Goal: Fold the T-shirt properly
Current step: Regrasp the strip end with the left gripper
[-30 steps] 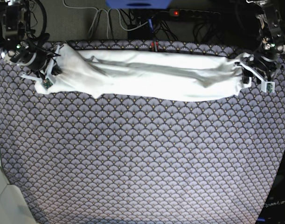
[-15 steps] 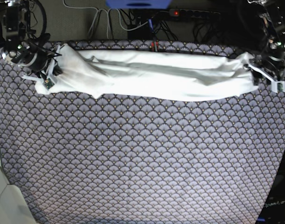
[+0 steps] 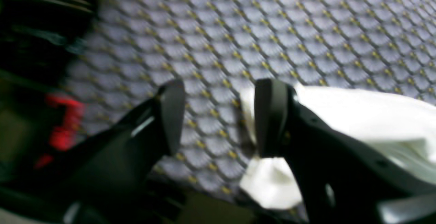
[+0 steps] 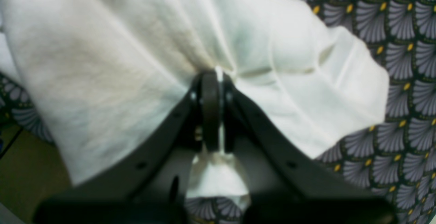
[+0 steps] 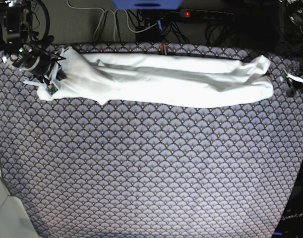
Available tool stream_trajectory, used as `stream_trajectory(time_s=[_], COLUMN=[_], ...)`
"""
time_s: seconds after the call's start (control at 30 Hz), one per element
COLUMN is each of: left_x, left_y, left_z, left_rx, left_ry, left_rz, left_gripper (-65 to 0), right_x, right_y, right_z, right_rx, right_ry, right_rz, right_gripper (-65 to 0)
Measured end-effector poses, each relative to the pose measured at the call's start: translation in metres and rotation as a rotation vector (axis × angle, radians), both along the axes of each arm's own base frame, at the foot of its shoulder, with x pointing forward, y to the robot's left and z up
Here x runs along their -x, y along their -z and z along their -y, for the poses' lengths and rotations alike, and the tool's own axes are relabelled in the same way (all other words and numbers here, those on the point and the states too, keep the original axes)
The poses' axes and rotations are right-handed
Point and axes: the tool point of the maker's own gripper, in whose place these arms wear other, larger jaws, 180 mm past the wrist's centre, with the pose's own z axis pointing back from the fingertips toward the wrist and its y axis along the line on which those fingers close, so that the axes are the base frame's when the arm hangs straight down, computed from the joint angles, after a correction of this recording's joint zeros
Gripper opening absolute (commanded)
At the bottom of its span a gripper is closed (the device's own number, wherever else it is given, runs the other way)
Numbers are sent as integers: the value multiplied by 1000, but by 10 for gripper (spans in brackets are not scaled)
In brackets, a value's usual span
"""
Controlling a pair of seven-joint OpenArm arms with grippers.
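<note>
The matte black plastic left gripper (image 3: 219, 115) has two rounded paddle-shaped fingers, and the matching black right gripper (image 4: 214, 109) shows small screw holes along its sloping finger arms.

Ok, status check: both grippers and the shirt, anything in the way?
Left gripper open, off the cloth, beside the shirt's end. Right gripper shut on the T-shirt, which lies in a long roll along the far edge. Nothing blocking.

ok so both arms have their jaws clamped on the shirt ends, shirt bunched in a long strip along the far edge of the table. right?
Not both. The right gripper is clamped on the shirt, but the left gripper is open and holds nothing; the left wrist view shows bare patterned cloth between its jaws. The rest holds.
</note>
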Motion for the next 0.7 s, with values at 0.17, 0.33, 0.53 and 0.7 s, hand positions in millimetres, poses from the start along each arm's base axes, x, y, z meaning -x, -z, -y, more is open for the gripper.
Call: stream_trajectory(time_s=[0.17,0.33,0.53,0.7], left_x=[8,2,4,9], left_y=[46,57,60,52], left_z=[52,80,76,53], left_rx=[74,60,34,8], left_ry=[88,140,129,71], left_rz=[-69,-60,-77,-64], left_gripper=[-325,-326,-326,-326], right_x=[0,0,0,0], right_y=[0,0,0,0], right_z=[-2,-2,-2,-2], right_rx=[-3,1,1,1], right_ry=[-2,-7,-7,-7], right_rz=[1,0,0,0], right_gripper=[-650,-650,-650,-650])
